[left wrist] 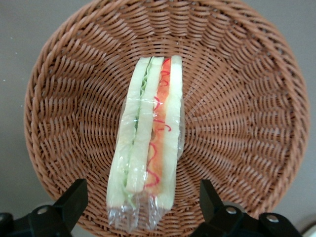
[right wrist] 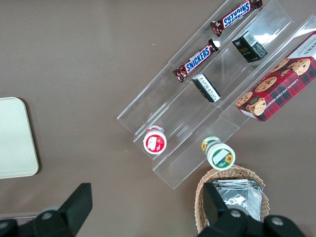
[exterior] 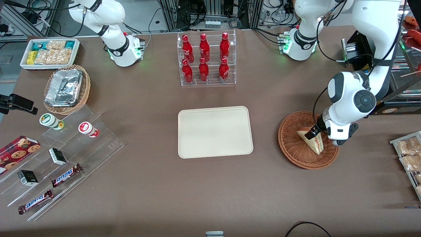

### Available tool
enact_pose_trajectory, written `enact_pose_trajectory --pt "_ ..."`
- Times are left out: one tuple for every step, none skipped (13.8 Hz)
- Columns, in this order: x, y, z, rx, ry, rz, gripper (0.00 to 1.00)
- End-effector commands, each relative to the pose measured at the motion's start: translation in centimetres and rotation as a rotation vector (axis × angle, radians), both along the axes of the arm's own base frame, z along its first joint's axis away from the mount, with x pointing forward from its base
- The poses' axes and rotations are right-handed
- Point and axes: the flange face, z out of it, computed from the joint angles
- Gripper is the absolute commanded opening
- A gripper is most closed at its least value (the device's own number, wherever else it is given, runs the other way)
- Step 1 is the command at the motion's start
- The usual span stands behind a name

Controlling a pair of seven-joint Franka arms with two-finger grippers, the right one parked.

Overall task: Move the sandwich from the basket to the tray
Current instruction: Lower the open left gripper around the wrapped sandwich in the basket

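The sandwich (exterior: 311,140), a plastic-wrapped wedge of pale bread with red, orange and green filling, lies in the reddish-brown wicker basket (exterior: 291,144) toward the working arm's end of the table. My left gripper (exterior: 312,133) hangs low over the basket, right above the sandwich. In the left wrist view the sandwich (left wrist: 148,143) lies between my two dark fingertips (left wrist: 71,200). The gripper (left wrist: 142,200) is open, with a gap on each side of the sandwich. The cream-beige tray (exterior: 215,131) lies flat mid-table and holds nothing.
A clear rack of red bottles (exterior: 206,59) stands farther from the front camera than the tray. Toward the parked arm's end are a foil-lined tan basket (exterior: 66,89), a white bin of snacks (exterior: 50,52) and acrylic steps with candy bars (exterior: 65,175). Packaged snacks (exterior: 408,151) lie at the working arm's edge.
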Motion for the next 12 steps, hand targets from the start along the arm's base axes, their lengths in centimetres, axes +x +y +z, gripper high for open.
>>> enact_pose_trajectory --pt "0.8 -0.2 -1.5 0.024 0.008 -0.012 1.00" --pt "0.8 -0.1 -1.7 0.025 0.009 -0.008 1.00" --pt "0.9 -0.1 -1.7 0.025 0.001 -0.011 0.99" --pt "0.9 -0.1 -1.7 0.023 0.002 -0.008 0.83" --pt "0.8 0.0 -1.7 0.025 0.001 -0.008 0.35" --pt "0.8 -0.1 -1.7 0.025 0.001 -0.009 0.04" --pt "0.9 0.0 -1.6 0.025 0.000 -0.009 0.00" --pt "0.9 -0.1 -1.5 0.025 -0.002 -0.012 0.00" --pt "0.9 -0.1 -1.3 0.026 -0.003 -0.014 0.00" --pt "1.0 0.0 -0.9 0.027 -0.006 -0.015 0.00" --pt "1.2 -0.1 0.0 0.030 -0.017 -0.020 0.00" --pt "1.6 -0.2 1.3 0.034 -0.013 -0.023 0.00"
